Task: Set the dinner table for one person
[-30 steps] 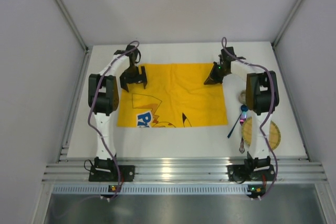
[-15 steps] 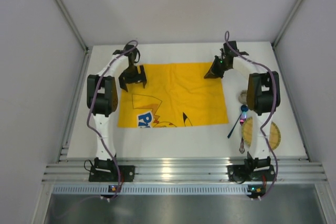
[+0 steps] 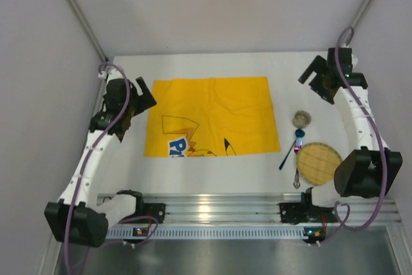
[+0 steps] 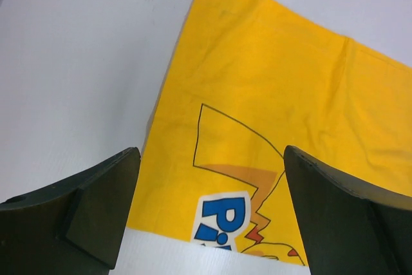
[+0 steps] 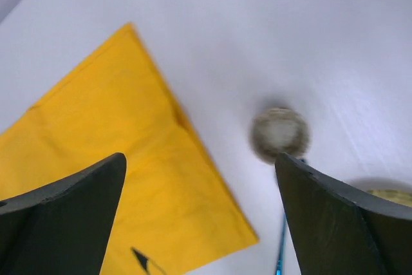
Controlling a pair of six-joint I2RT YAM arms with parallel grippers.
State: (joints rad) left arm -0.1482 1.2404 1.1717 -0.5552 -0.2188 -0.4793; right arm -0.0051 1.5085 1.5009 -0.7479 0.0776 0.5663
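The dinner table [image 3: 212, 173] is a white tabletop with a silver rail along its near edge. A yellow cartoon-printed cloth [image 3: 212, 117] lies spread flat on it, and also shows in the left wrist view [image 4: 277, 88] and the right wrist view [image 5: 109, 172]. My left gripper [image 3: 133, 99] hovers off the cloth's left edge, open and empty [image 4: 209, 181]. My right gripper [image 3: 320, 79] is raised at the far right, open and empty [image 5: 199, 165]. Right of the cloth lie a small round cup [image 3: 302, 119] [image 5: 279, 134], a blue-handled utensil [image 3: 291, 149], a spoon [image 3: 297, 176] and a woven yellow plate [image 3: 319, 162].
Grey walls with metal frame posts [image 3: 77, 11] close in the table on the left, back and right. The arm bases [image 3: 136, 212] sit on the aluminium rail at the near edge. The tableware is bunched near the right arm's base.
Both arms have swung outward from the cloth's far corners to the table's sides. The right gripper opened and let the cloth corner go. The cloth now lies flat.
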